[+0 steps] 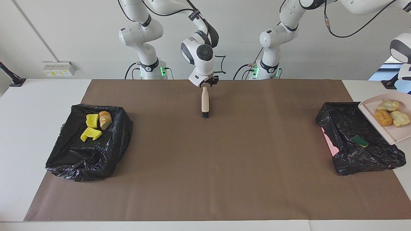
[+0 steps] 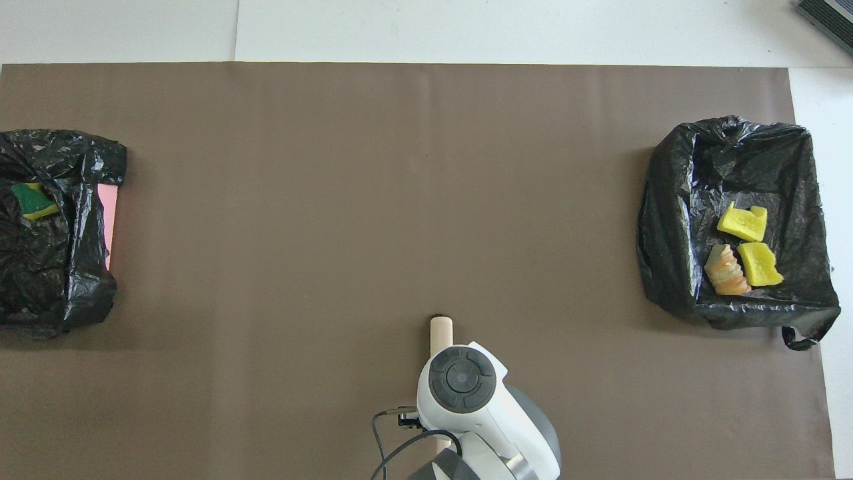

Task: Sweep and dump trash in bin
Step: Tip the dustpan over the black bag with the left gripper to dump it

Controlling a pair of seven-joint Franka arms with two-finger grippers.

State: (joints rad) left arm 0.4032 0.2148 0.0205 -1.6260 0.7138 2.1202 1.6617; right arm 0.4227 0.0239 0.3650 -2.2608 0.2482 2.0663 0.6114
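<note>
No words or labels can be read anywhere. The right claw (image 1: pixel 208 82) sits at the brush (image 1: pixel 205 102) top; I cannot tell its grip. The left claw is out of sight, closed. Trash (image 1: pixel 390 113) lies on the dustpan (image 1: pixel 393 134) at the counter's left-arm end.

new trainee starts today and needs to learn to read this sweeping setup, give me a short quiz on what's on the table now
1. How many scraps lie on the dustpan?
2. True or false: the brush under the right gripper lies flat on its side.
3. Which holds the green-backed sponge? A: the bin at the left arm's end. B: the bin at the right arm's end.

Key: 1. Three. 2. True, it lies flat. 3. A.
</note>
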